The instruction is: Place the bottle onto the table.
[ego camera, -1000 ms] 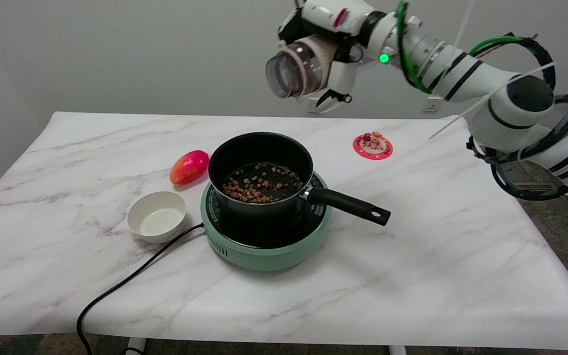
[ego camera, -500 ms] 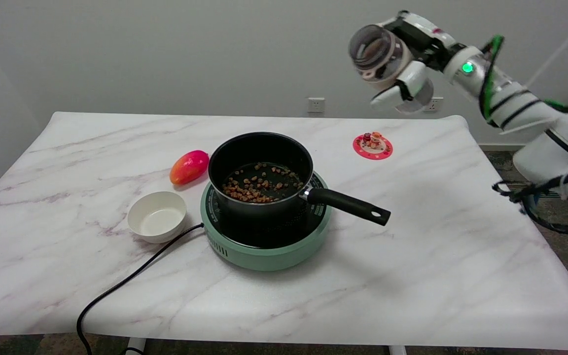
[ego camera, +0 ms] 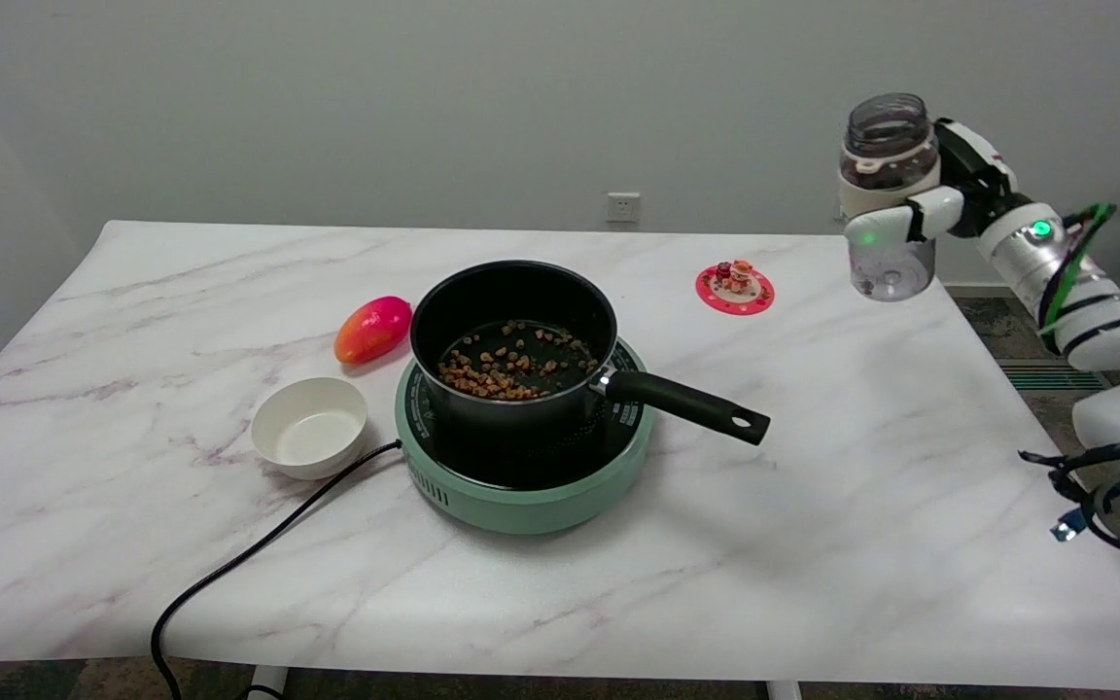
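Right hand (ego camera: 929,199) gripped the clear bottle (ego camera: 888,194) around its middle, holding it upright in the air above the table's (ego camera: 813,486) far right corner, well apart from the pot (ego camera: 511,340) on the green burner (ego camera: 521,486).

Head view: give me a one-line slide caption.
Right hand holds an upright clear bottle above the marble table's far right corner, away from the pot on its green cooker.
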{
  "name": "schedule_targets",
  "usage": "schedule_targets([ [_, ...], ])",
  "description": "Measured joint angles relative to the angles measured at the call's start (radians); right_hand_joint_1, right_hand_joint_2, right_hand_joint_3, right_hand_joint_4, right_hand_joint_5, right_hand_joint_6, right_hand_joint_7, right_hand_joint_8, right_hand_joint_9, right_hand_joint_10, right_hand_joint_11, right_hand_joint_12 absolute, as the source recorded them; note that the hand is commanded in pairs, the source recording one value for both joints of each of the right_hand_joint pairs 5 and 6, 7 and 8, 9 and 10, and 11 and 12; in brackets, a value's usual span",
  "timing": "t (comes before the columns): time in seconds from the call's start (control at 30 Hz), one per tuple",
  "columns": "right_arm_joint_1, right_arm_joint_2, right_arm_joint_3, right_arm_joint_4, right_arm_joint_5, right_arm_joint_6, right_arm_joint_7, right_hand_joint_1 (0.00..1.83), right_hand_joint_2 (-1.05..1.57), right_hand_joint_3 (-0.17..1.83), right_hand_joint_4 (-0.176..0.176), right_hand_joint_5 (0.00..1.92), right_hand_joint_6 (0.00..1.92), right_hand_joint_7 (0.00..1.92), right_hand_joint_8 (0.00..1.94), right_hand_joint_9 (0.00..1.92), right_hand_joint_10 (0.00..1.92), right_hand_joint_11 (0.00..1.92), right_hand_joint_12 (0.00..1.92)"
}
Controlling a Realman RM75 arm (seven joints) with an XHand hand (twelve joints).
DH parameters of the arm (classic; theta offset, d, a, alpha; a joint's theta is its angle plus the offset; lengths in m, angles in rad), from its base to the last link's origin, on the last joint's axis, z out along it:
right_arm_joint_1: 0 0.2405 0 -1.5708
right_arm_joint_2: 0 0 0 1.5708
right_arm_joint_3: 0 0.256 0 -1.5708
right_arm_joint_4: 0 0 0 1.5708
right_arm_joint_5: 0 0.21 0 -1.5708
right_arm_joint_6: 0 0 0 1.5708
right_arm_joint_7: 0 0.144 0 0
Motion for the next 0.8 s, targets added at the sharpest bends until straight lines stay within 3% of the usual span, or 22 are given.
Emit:
schedule_targets([
  [0.33,-0.031,-0.029,-0.028,-0.138,0.166,0.095,-0.022,1.50,1.25,0.46,0.000,1.92,1.92,1.92,1.92,1.60,1.60,1.34,1.34],
  [0.8,0.176,-0.143,-0.222,-0.450,0.258,0.264,-0.106,1.50,1.22,0.47,0.000,1.92,1.92,1.92,1.92,1.57,1.57,1.32,1.32],
])
